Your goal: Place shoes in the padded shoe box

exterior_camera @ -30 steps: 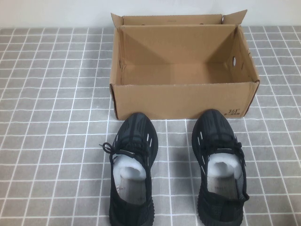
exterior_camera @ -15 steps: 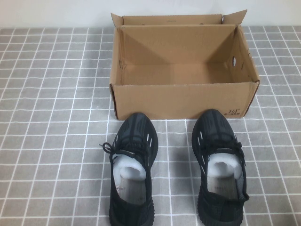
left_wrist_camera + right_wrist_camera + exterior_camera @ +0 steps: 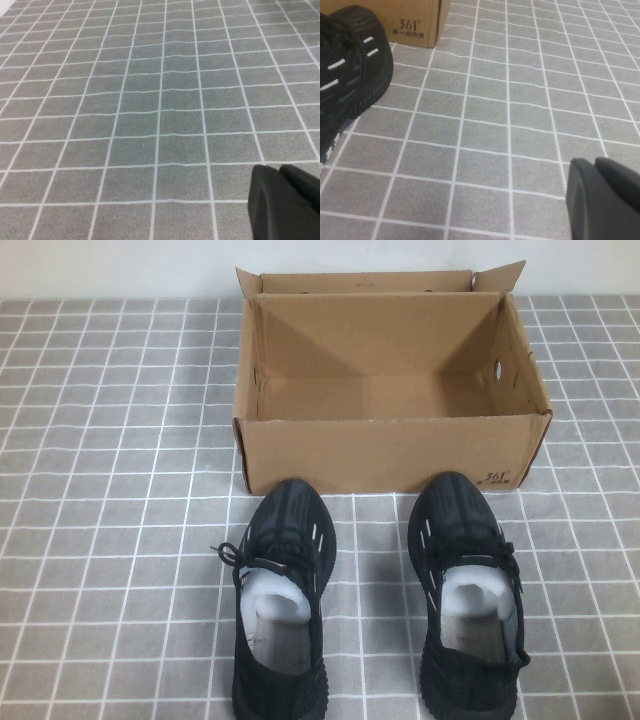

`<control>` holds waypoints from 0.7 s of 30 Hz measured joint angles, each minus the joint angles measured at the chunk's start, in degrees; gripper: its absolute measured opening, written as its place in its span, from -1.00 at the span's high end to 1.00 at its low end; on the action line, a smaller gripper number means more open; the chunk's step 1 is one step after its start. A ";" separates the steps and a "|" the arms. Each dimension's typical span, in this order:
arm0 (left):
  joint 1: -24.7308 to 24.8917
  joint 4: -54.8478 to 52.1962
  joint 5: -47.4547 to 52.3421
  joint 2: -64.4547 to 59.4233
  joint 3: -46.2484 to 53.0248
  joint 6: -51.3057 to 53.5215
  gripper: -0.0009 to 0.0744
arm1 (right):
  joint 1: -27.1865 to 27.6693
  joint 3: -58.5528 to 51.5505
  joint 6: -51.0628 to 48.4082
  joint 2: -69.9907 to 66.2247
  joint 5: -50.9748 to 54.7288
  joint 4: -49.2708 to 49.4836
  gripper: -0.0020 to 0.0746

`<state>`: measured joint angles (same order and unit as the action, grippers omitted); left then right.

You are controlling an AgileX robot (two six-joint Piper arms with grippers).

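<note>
- Left gripper (image 3: 286, 200): closed, empty, low over bare desk (image 3: 150, 100); shoes out of its view.
- Right gripper (image 3: 602, 197): closed, empty; right sneaker (image 3: 345, 75) and shoe box (image 3: 395, 20) ahead, box open for loading.

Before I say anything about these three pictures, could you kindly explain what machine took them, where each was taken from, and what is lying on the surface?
The machine is a robot with two arms, each ending in a gripper. One picture comes from a raised camera looking down at the table; neither arm shows there. The other two come from cameras on the wrists.

On the grey checked tablecloth stands an open brown shoe box, empty inside. In front of it sit two black shoes side by side, toes towards the box: the left shoe and the right shoe, both stuffed with white paper.

In the left wrist picture only the left gripper shows, its fingers together, above bare cloth. In the right wrist picture the right gripper looks the same, with the right shoe's toe and the box corner nearby. Nothing is held.
</note>
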<state>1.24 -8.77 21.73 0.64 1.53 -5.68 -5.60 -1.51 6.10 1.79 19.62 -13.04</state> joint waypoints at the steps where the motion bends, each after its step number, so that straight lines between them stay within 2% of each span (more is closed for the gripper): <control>1: 0.00 0.00 0.00 0.00 0.00 0.00 0.99 | 0.00 0.00 0.00 0.00 -0.12 0.00 0.97; 4: 0.00 0.00 0.00 0.00 0.00 0.00 0.99 | 0.00 0.00 0.00 0.00 -2.98 -0.10 0.97; 7: 0.13 0.00 0.00 0.00 0.00 0.00 0.99 | 0.00 0.00 0.00 0.00 -11.08 -0.10 0.97; 12: 0.37 0.00 -0.10 0.00 0.00 0.00 0.99 | 0.00 0.00 0.00 0.00 -33.79 -0.10 0.97; 21: 0.47 0.00 -0.32 0.00 0.00 0.00 0.99 | 0.00 0.00 3.47 0.00 -63.66 4.02 0.97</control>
<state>1.71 -8.77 21.42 0.64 1.53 -5.68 -5.60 -1.51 9.57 1.79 -44.04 -9.01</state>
